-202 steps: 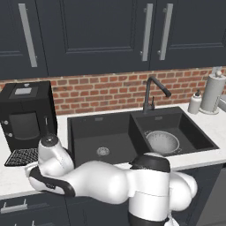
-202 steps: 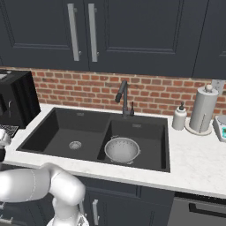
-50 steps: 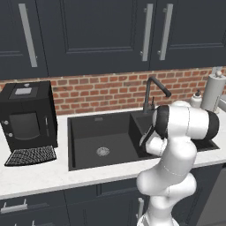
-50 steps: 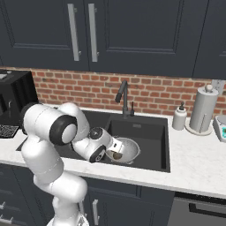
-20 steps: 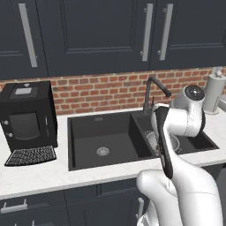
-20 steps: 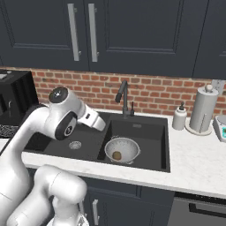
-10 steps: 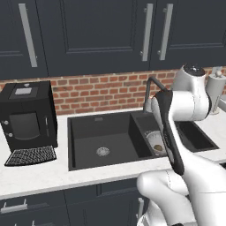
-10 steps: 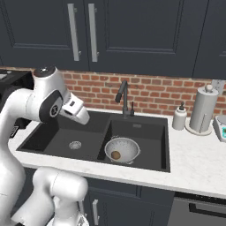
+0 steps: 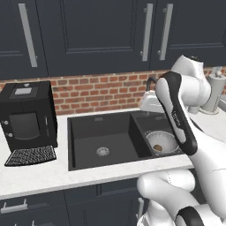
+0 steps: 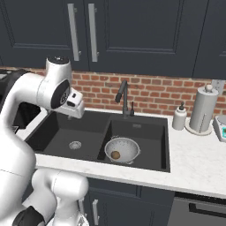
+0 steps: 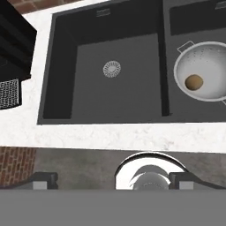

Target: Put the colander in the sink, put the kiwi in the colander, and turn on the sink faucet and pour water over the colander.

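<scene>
Judging by the layout, only the tap is left to work. Sits in the right basin of the black sink (image 10: 150,143): the colander (image 10: 132,151), upright on the basin floor, with the kiwi (image 10: 115,155) lying inside it, slightly off-centre. No water running yet.

Hovers high over the left basin and front edge, well apart from everything: the gripper (image 11: 113,180), fingertips spread wide at either side of the hand view, holding nothing.

To do this step well:
- Swing across toward the sink faucet (image 10: 123,99), standing at the back rim between the two basins, spout angled down and forward.
- Come in from above and in front, keeping clear of the tall neck.
- Look for the lever near the base; too small here to tell its exact form, so close in slowly.
- Nudge rather than squeeze; probably needs only a push with one finger.
- Check the spout aims over the right basin, so the stream lands in the colander and not on the divider.
- Avoid dropping low into the basin and knocking the light bowl.

Around it: dark cabinets (image 10: 132,35) with long steel handles above, a red brick backsplash (image 10: 154,92), a pale speckled counter (image 10: 194,163). On the counter, a black coffee machine (image 9: 26,114) left of the sink; right of it, a paper towel roll (image 10: 203,110) and a white soap dispenser (image 10: 179,118) just beside.
</scene>
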